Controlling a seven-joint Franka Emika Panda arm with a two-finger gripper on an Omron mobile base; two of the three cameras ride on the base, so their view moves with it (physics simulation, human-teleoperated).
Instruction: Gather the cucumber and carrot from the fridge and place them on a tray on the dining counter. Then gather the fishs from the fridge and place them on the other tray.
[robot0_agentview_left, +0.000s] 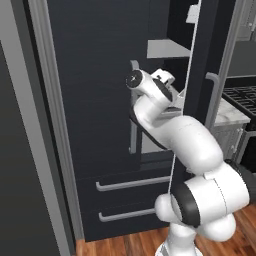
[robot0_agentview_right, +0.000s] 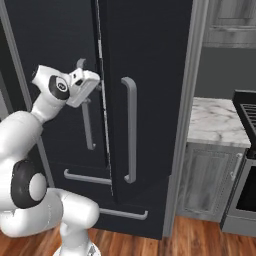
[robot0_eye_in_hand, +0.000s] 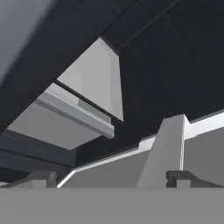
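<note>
The claw gapes wide, holding nothing, at the fridge door gap. The door looks heavy and rigid; its long bar handle offers the surest hold.

No readable text, labels, brands, numbers or signs anywhere. The fridge doors and bar handles are plain black and grey, and the marble counter to the right is unmarked.
</note>
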